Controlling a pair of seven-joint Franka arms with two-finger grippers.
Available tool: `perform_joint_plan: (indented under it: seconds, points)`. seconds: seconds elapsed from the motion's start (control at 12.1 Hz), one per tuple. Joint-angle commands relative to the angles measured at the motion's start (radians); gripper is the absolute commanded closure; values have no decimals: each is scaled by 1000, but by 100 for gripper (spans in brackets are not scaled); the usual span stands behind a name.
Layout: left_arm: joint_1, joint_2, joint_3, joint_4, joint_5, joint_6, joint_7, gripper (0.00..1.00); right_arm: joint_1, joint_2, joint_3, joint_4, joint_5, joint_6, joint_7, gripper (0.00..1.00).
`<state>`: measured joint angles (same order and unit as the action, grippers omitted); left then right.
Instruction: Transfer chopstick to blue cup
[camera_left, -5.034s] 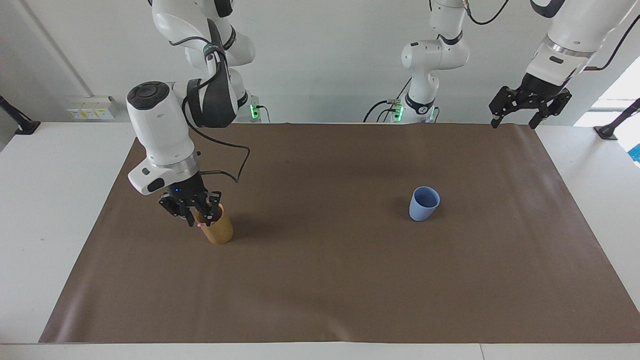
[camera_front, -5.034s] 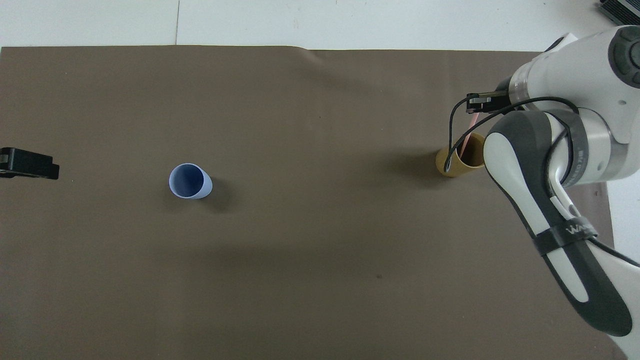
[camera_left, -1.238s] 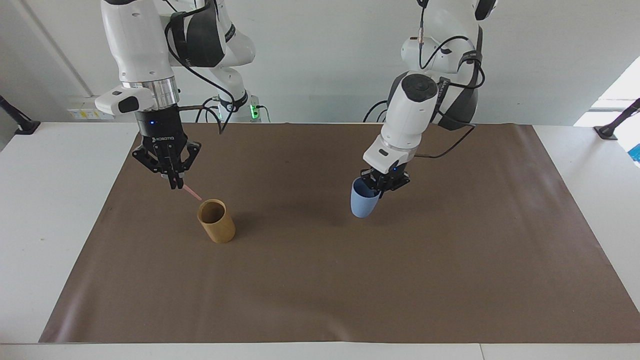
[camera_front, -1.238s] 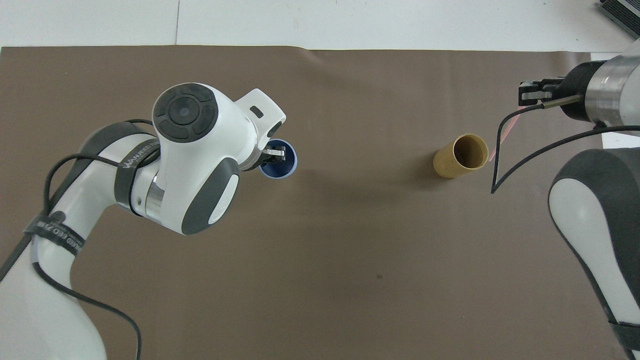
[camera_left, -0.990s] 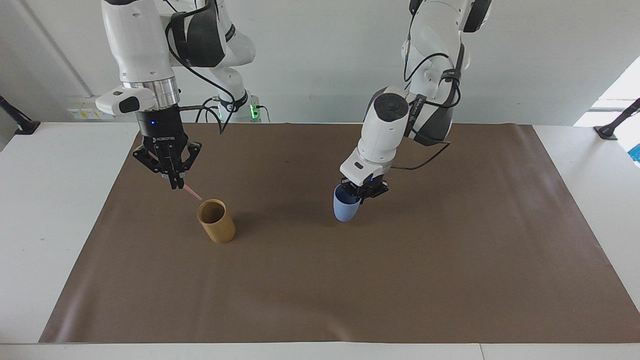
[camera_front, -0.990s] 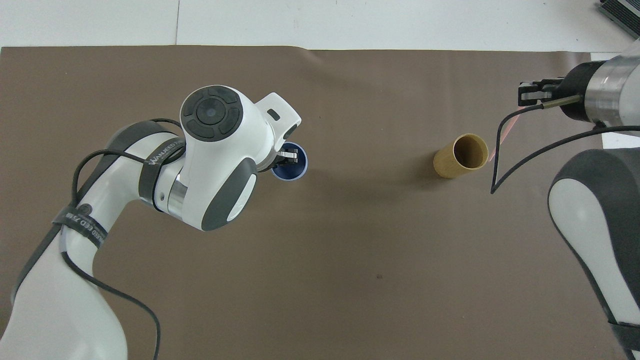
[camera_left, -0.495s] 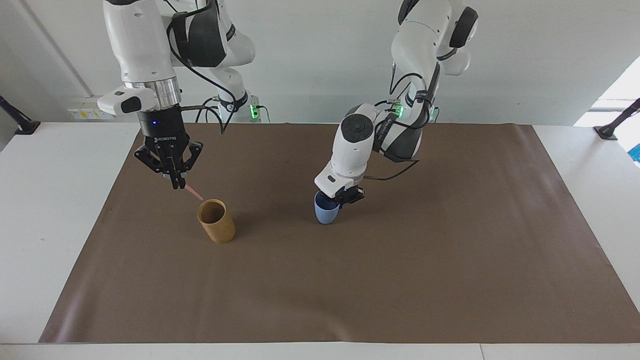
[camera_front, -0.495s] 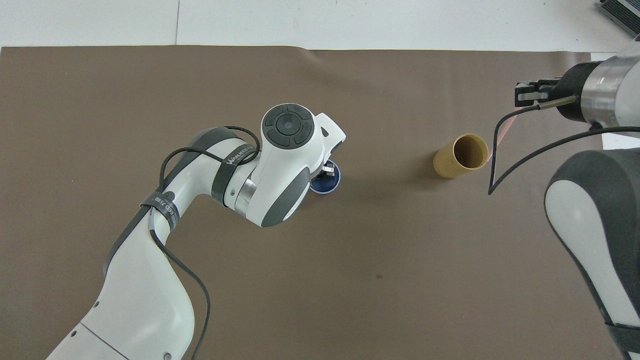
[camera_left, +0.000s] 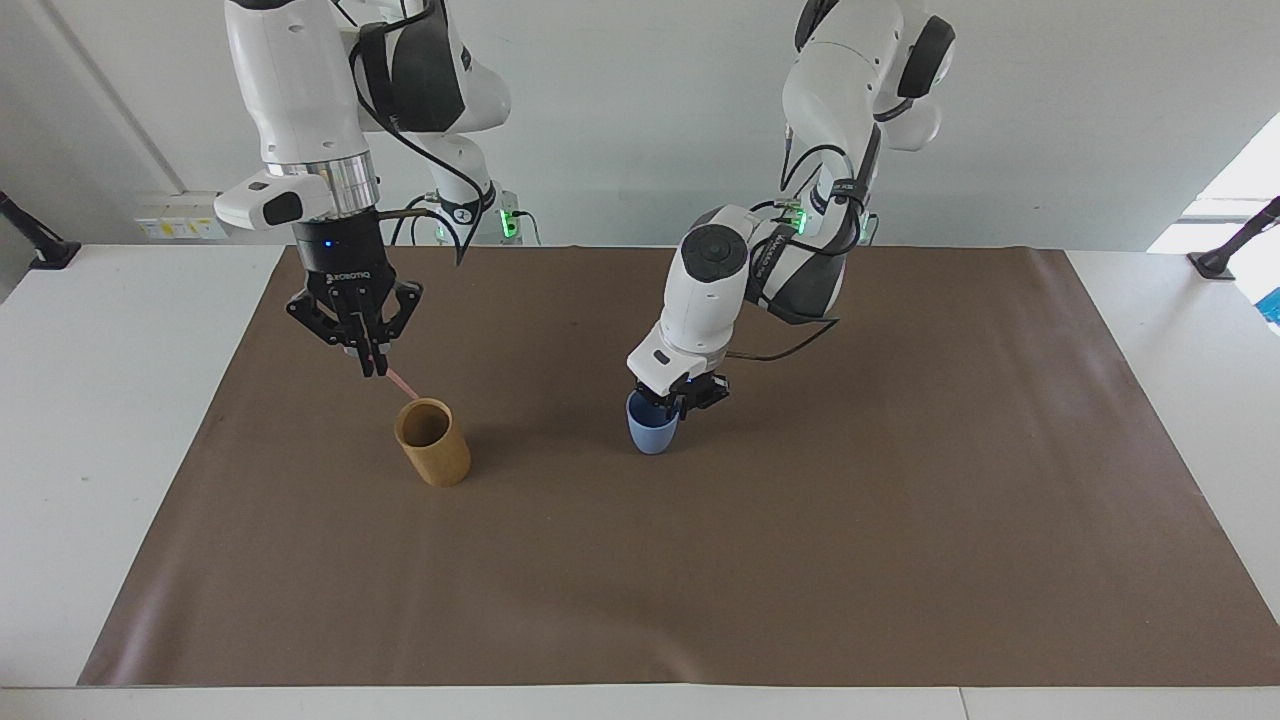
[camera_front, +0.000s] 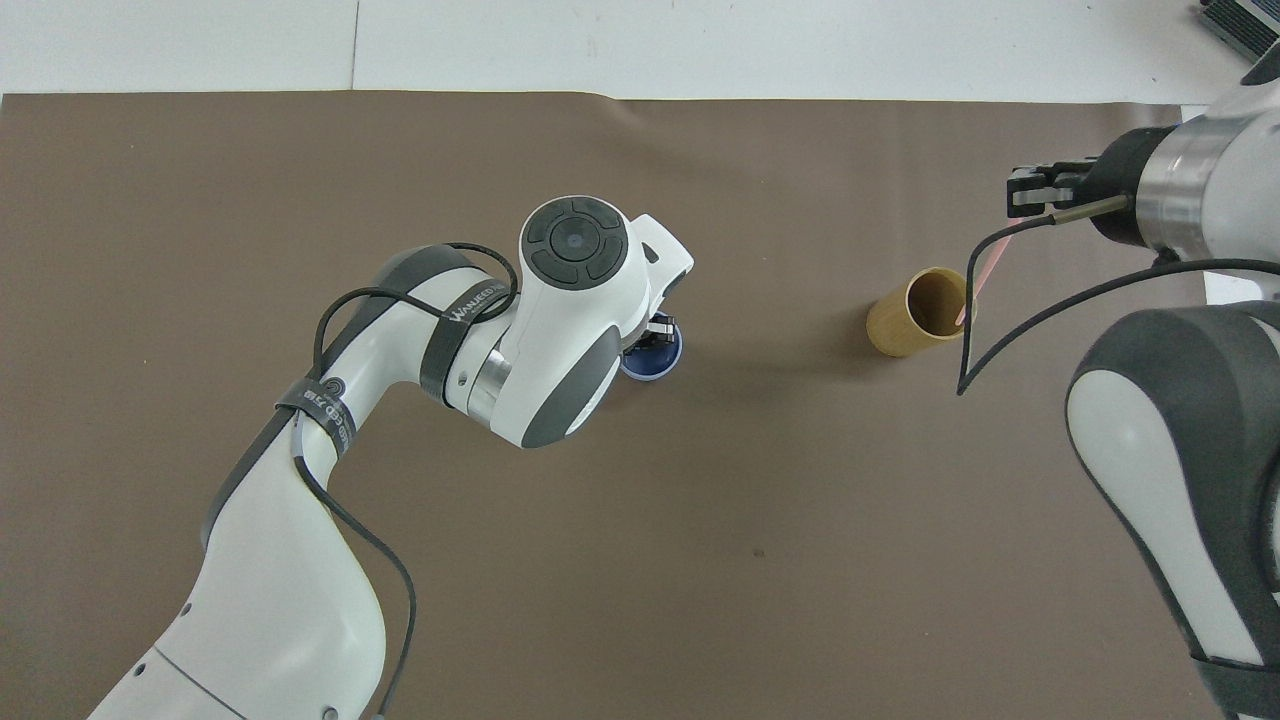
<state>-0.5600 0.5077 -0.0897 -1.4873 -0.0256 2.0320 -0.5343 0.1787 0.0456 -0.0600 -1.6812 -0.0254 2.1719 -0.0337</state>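
**Right gripper pinching the chopstick over the tan cup, left one parked on the blue cup**

Right gripper (camera_left: 369, 366) is up in the air with its fingertips squeezed together on the top end of the pink chopstick (camera_left: 399, 381). The stick slants down and away from it. The lower tip sits right at the rim of the tan cup (camera_left: 434, 447), and I honestly can't tell if it touches the rim. The tan cup stands upright on the brown mat (camera_left: 800, 560), just below that gripper and a bit off to the side.

Left gripper (camera_left: 683, 394) is down at the mouth of the blue cup (camera_left: 651, 433), hard up against the rim. Whether it's clamped on the rim or let go, I can't tell from either angle. From above, the left arm's wrist covers most of the cup, so only a sliver of the dark inside shows beside it.

The blue cup stands upright on the mat right under the left gripper. It's well apart from the right gripper and the chopstick, near the middle of the mat.
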Motion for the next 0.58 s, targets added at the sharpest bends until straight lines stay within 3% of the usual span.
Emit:
perform_joint_plan:
  seconds: [0.0, 0.33, 0.5]
  points:
    - [5, -76, 24, 5, -8, -48, -3, 0, 4, -16, 20, -14, 2, 14, 52, 100]
    - [144, -223, 22, -21, 1, -116, 23, 0, 7, -10, 72, 3, -2, 25, 98, 100]
    - [251, -316, 22, -85, 0, -188, 167, 0, 34, -4, 75, 20, 4, 22, 101, 100]
